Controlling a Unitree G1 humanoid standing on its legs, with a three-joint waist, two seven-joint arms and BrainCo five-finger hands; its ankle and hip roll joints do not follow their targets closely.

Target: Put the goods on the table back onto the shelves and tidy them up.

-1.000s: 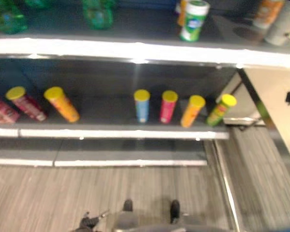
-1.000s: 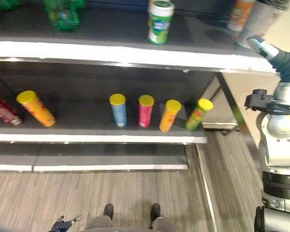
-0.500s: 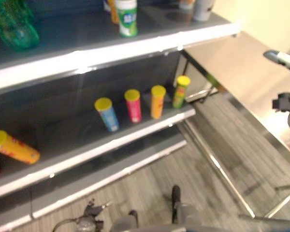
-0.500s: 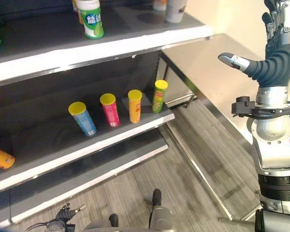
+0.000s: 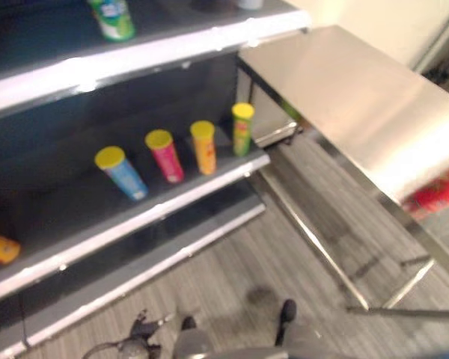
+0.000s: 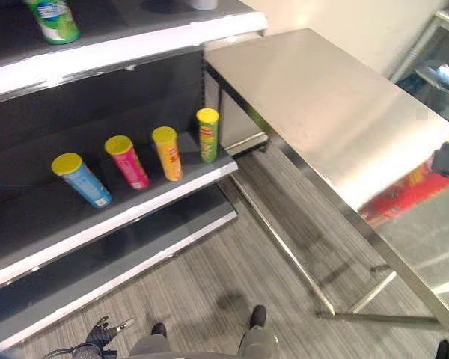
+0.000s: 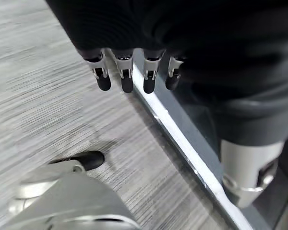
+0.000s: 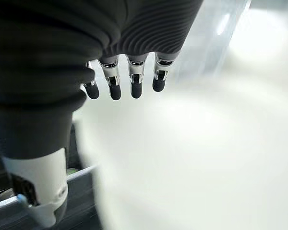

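A shop aisle: dark retail shelves with white front edges carried a row of yellow-lidded snack canisters standing on the lower tier and a green-and-white tub on the tier above. At three o'clock stood a stainless-steel tabletop on a grey wood-grain floor.

Table stands right of shelves holding cans.

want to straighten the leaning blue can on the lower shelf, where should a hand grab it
Grip the blue can around its round body just below the yellow lid, coming from the open front of the shelf. It leans with the lid end toward the left, and the pink can stands apart, leaving room for fingers.
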